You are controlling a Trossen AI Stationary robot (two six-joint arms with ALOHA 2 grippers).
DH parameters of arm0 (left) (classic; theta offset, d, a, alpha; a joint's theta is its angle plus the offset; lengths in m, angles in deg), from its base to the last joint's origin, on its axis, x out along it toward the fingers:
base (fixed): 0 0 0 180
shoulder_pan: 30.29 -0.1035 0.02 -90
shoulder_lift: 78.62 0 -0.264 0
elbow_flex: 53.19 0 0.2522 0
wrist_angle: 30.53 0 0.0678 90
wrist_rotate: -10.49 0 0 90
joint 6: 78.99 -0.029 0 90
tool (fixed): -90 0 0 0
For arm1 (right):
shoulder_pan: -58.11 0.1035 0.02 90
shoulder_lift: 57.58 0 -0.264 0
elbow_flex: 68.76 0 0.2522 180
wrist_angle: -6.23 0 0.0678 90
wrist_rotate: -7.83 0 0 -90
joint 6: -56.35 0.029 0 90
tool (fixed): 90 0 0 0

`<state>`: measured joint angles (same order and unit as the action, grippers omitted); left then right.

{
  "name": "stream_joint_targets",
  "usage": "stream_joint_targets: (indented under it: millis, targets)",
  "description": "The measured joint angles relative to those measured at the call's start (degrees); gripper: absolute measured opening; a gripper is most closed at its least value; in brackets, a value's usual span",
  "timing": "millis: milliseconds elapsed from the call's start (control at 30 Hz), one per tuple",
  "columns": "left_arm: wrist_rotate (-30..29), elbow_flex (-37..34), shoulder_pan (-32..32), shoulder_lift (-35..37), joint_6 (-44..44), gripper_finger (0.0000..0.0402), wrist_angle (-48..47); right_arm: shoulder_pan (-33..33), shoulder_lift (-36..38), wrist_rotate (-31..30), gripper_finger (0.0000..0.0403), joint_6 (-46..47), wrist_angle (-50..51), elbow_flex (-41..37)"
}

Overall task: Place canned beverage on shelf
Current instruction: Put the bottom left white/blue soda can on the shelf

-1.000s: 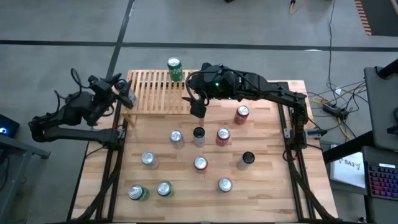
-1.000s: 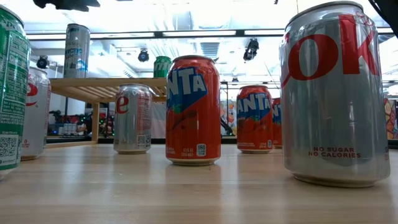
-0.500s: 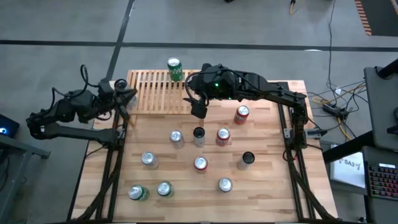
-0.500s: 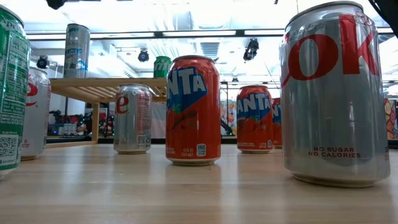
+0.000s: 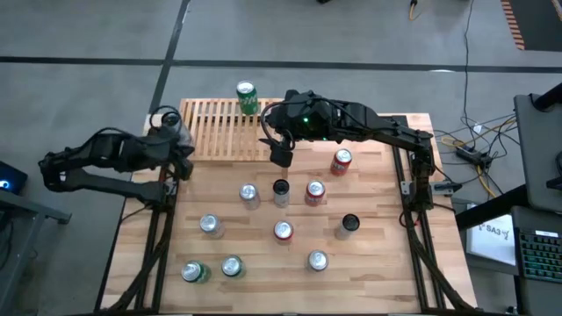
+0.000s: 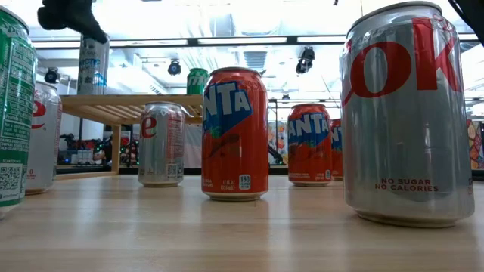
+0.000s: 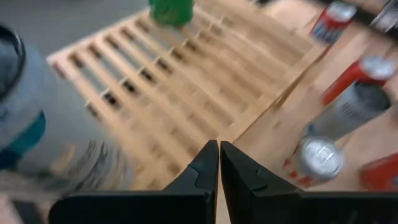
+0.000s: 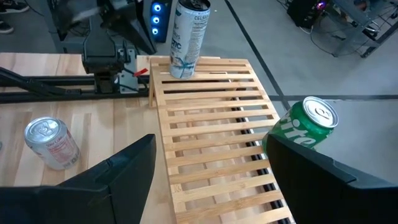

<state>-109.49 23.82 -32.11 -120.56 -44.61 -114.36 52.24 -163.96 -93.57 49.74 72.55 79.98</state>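
While ten cans stand loose on the wooden surface (image 5: 369, 263), two are up on the shelf

Slatted light-wood shelf (image 5: 219, 132) sits along the far edge of the surface, toward its left half.

Left tool (image 5: 182, 149) is at the shelf's left end, just beside the front corner. Its fingers (image 7: 205, 165) are pressed fully together with nothing between them. In the low view it shows as a dark shape (image 6: 72, 15) above the tall can.

Right tool (image 5: 279, 154) hangs over the shelf's right front corner. It is spread wide and empty; the wrist view looks between its fingers (image 8: 124, 168) down onto bare slats.

Cans on the shelf:
- tall white-and-teal can (image 8: 188, 37), upright on the left end, near the left tool but not gripped by it
- green Sprite can (image 5: 247, 96), upright at the far edge, right of middle

Cans on the surface, all upright:
- red can (image 5: 342, 160) just right of the right tool
- silver can (image 5: 249, 193), black can (image 5: 280, 188) and another red one (image 5: 314, 191) in a row nearer mid-surface
- six more spread toward the front, including a green one (image 5: 194, 272) at front left

Low view is filled by an orange Fanta can (image 6: 234, 132) and a silver Diet Coke can (image 6: 404, 113) up close
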Motion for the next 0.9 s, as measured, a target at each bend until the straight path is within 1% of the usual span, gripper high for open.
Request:
stream_joint_targets:
  millis: [100,200,300,433,600,900]
  targets:
    - [-0.6,2.0,0.0,-1.8,3.2,0.0000,-5.6,0.0,0.0,0.0,0.0292,0.0,0.4,0.0]
    - [-3.4,3.2,0.0,-2.7,6.2,0.0000,-11.2,0.0,0.0,0.0,0.0292,0.0,0.9,0.0]
    - [-5.6,3.4,0.0,-2.8,8.2,0.0000,-13.8,0.0,0.0,0.0,0.0292,0.0,0.9,0.0]
    - [-7.3,3.1,0.0,-2.4,8.3,0.0000,-14.1,0.0,0.0,0.0,0.0292,0.0,0.9,0.0]
    - [-12.7,2.7,0.0,-2.2,8.2,0.0000,-15.0,0.0,0.0,0.0,0.0292,-0.4,0.9,0.0]
    - [-15.7,2.6,0.0,-2.2,7.3,0.0000,-15.1,0.0,0.0,0.0,0.0292,-0.4,1.2,0.0]
